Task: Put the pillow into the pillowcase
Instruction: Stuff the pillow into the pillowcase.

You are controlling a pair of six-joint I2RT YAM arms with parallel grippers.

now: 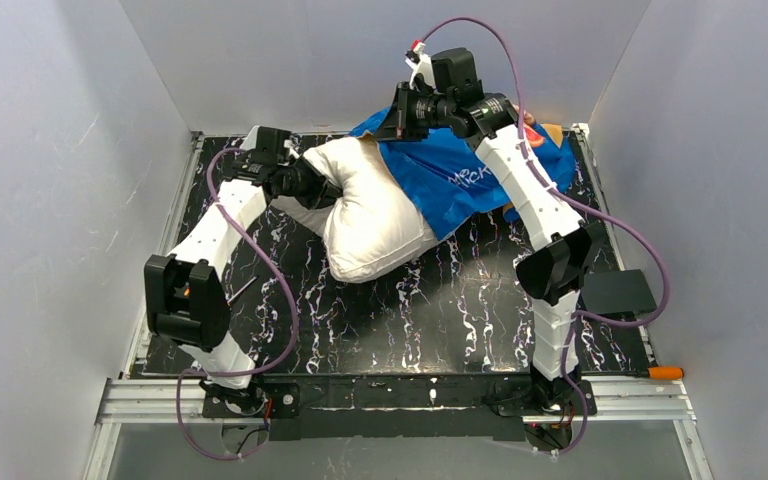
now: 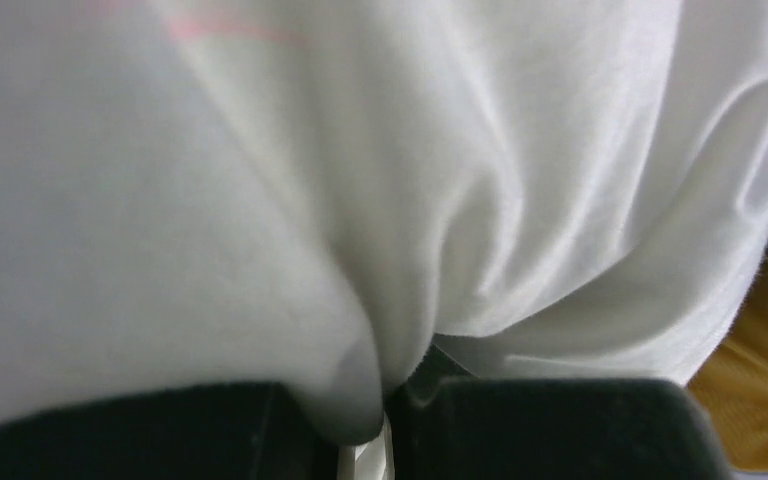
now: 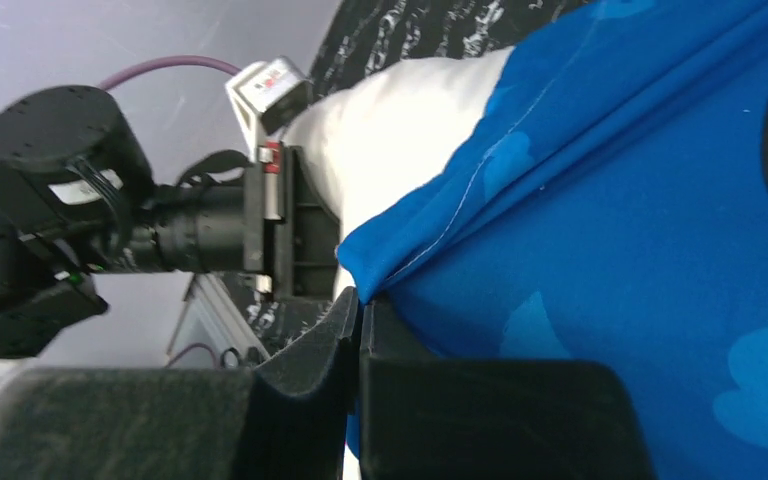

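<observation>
Clamped on cloth at both ends, with the pillow [image 1: 375, 215] only partly inside the pillowcase [image 1: 460, 170].

Sprawled across the far part of the desk [image 1: 440, 310], far-right end under the blue cloth, near-left end bare and bulging. Pinched tight with the left gripper [image 2: 380, 425] on a fold of white pillow fabric. Pinched tight with the right gripper [image 3: 358, 320] on the blue hem at the opening, seemingly raised off the desk. Probably light, plump and very soft (bound to sag and fold rather than travel as one piece), so better shoved at the bulk near a seamed corner than tugged by a pinch of skin. As for the case, thin, limp and likely slick: best gripped at the stitched hem and held taut and wide, otherwise liable to bunch against the stuffing.
</observation>
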